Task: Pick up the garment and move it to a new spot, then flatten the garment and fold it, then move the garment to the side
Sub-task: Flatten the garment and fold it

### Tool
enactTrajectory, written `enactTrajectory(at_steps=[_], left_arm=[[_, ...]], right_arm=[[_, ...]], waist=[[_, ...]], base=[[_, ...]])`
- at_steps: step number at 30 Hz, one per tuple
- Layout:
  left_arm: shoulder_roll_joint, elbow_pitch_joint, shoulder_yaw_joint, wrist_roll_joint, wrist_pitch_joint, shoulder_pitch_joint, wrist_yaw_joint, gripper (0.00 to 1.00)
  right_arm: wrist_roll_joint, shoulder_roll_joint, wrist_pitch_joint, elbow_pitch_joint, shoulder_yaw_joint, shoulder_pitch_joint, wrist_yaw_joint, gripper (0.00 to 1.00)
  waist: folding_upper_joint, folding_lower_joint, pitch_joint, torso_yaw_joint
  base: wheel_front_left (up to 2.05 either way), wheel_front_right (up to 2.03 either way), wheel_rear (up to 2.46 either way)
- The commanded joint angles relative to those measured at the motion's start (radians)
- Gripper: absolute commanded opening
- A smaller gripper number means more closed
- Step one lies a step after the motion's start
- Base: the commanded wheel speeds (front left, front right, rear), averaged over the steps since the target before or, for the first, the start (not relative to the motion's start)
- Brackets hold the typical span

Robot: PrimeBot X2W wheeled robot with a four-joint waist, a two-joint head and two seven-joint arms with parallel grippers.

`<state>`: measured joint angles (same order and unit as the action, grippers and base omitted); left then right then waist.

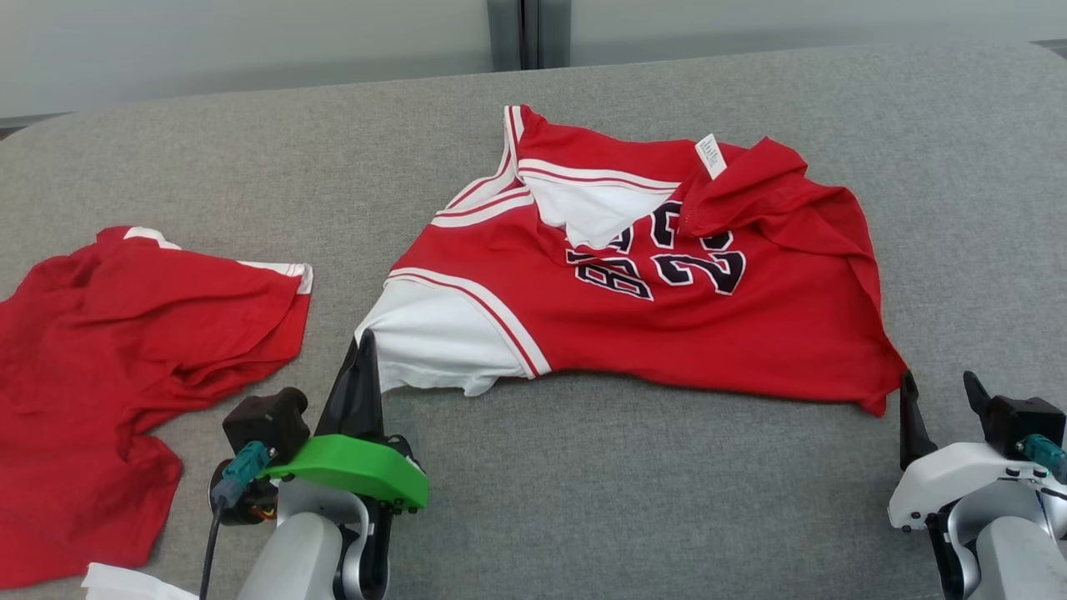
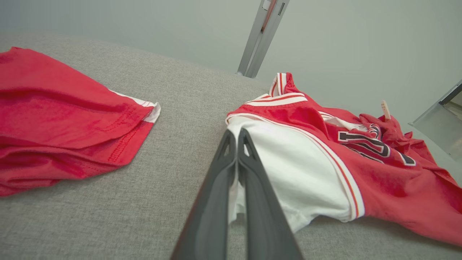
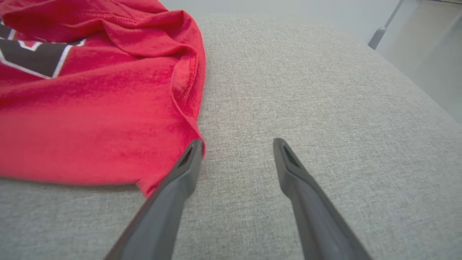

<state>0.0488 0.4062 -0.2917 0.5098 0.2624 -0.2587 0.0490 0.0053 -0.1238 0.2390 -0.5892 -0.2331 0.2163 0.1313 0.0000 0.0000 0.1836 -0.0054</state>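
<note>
Well, the jersey (image 1: 667,317) lies lengthwise between both arms on the surface (image 1: 625,500). The left fingers (image 1: 363,375) are closed at its white corner, apparently pinching it; the right fingers (image 1: 910,417) stand spread, the red hem corner just beside the nearer one, not yet between them.

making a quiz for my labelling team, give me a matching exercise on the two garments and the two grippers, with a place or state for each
Things:
1. jersey
2. plain red garment
3. left gripper
4. right gripper

Places or states:
A. open, at the jersey's red hem corner
B. numbers facing up, in the middle
C. shut, tips at the jersey's white edge
D. bunched at the far left

Pairs: 1-B; 2-D; 3-C; 4-A
</note>
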Motion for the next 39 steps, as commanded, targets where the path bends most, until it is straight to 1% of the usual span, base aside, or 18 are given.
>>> enactTrajectory(at_steps=[1, 4, 8, 10, 18, 21, 22, 23, 25, 27, 28, 29, 30, 34, 35, 36, 39], left_arm=[[0.004, 0.000, 0.002, 0.008, 0.003, 0.012, 0.006, 0.00], [0.004, 0.000, -0.003, 0.011, 0.003, 0.017, 0.005, 0.00], [0.004, 0.002, -0.011, 0.018, 0.003, 0.023, 0.005, 0.00], [0.004, 0.001, -0.016, 0.019, 0.003, 0.027, 0.007, 0.01], [0.003, 0.008, -0.024, 0.012, 0.003, 0.031, 0.008, 0.13], [0.003, 0.011, -0.020, 0.008, 0.003, 0.035, 0.009, 0.13], [0.003, 0.011, -0.019, 0.008, 0.003, 0.036, 0.009, 0.12], [0.003, 0.011, -0.018, 0.008, 0.003, 0.038, 0.009, 0.07], [0.003, 0.014, -0.015, 0.007, 0.003, 0.041, 0.009, 0.00], [0.003, 0.021, -0.010, 0.014, 0.003, 0.046, 0.011, 0.00], [0.003, 0.028, -0.007, 0.020, 0.002, 0.049, 0.013, 0.18], [0.003, 0.033, -0.005, 0.018, 0.002, 0.050, 0.015, 0.56], [0.003, 0.039, -0.003, 0.017, 0.002, 0.051, 0.015, 1.00], [0.003, 0.053, -0.007, -0.041, 0.002, 0.048, 0.015, 1.00], [0.004, 0.044, 0.005, -0.044, 0.002, 0.054, 0.021, 1.00], [0.004, 0.035, 0.010, -0.042, 0.002, 0.056, 0.024, 1.00], [0.004, -0.002, 0.021, -0.044, 0.002, 0.064, 0.031, 1.00]], right_arm=[[-0.005, 0.000, 0.002, 0.001, -0.003, 0.010, -0.001, 1.00], [0.043, 0.023, 0.006, 0.007, 0.007, 0.009, -0.001, 1.00], [0.144, 0.044, -0.005, 0.014, 0.057, -0.018, -0.001, 1.00], [0.174, 0.050, -0.019, 0.011, 0.074, -0.032, -0.001, 1.00], [0.215, 0.055, -0.069, -0.011, 0.121, -0.064, -0.001, 1.00], [0.219, 0.046, -0.068, -0.008, 0.124, -0.065, -0.001, 1.00], [0.216, 0.042, -0.072, -0.007, 0.130, -0.064, -0.001, 0.48], [0.211, 0.038, -0.069, -0.003, 0.136, -0.063, -0.001, 0.00], [0.213, 0.030, -0.072, 0.005, 0.146, -0.061, -0.001, 0.00], [0.213, 0.018, -0.069, 0.016, 0.146, -0.061, -0.001, 0.00], [0.209, 0.015, -0.072, 0.022, 0.146, -0.062, -0.001, 0.00], [0.209, 0.014, -0.075, 0.026, 0.147, -0.063, -0.001, 0.00], [0.209, 0.011, -0.076, 0.032, 0.147, -0.064, -0.001, 0.00], [0.211, 0.003, -0.074, 0.054, 0.148, -0.071, -0.001, 0.00], [0.203, 0.000, -0.060, 0.068, 0.136, -0.073, -0.001, 0.52], [0.209, 0.004, -0.062, 0.070, 0.132, -0.075, -0.001, 1.00], [0.203, 0.007, -0.042, 0.104, 0.116, -0.070, -0.001, 1.00]], waist=[[0.0000, 0.0000, -0.001, 0.003], [0.0000, 0.0000, -0.005, 0.008], [0.0000, 0.0000, -0.011, 0.011], [0.0000, 0.0000, -0.014, 0.011], [0.0000, 0.0000, -0.029, 0.012], [0.0000, 0.0000, -0.034, 0.011], [0.0000, 0.0000, -0.036, 0.011], [0.0000, 0.0000, -0.037, 0.011], [0.0000, 0.0000, -0.041, 0.011], [0.0000, 0.0000, -0.045, 0.009], [0.0000, 0.0000, -0.047, 0.008], [0.0000, 0.0000, -0.049, 0.008], [0.0000, 0.0000, -0.049, 0.008], [0.0000, 0.0000, -0.050, 0.012], [0.0000, 0.0000, -0.050, 0.014], [0.0000, 0.0000, -0.050, 0.015], [0.0000, 0.0000, -0.048, 0.018]], base=[[0.00, 0.00, 0.00], [0.00, 0.00, 0.00], [0.00, 0.00, 0.00], [0.00, 0.00, 0.00], [0.00, 0.00, 0.00], [0.00, 0.00, 0.00], [0.00, 0.00, 0.00], [0.00, 0.00, 0.00], [0.00, 0.00, 0.00], [0.00, 0.00, 0.00], [0.00, 0.00, 0.00], [0.00, 0.00, 0.00], [0.00, 0.00, 0.00], [0.00, 0.00, 0.00], [0.00, 0.00, 0.00], [0.00, 0.00, 0.00], [0.00, 0.00, 0.00]])
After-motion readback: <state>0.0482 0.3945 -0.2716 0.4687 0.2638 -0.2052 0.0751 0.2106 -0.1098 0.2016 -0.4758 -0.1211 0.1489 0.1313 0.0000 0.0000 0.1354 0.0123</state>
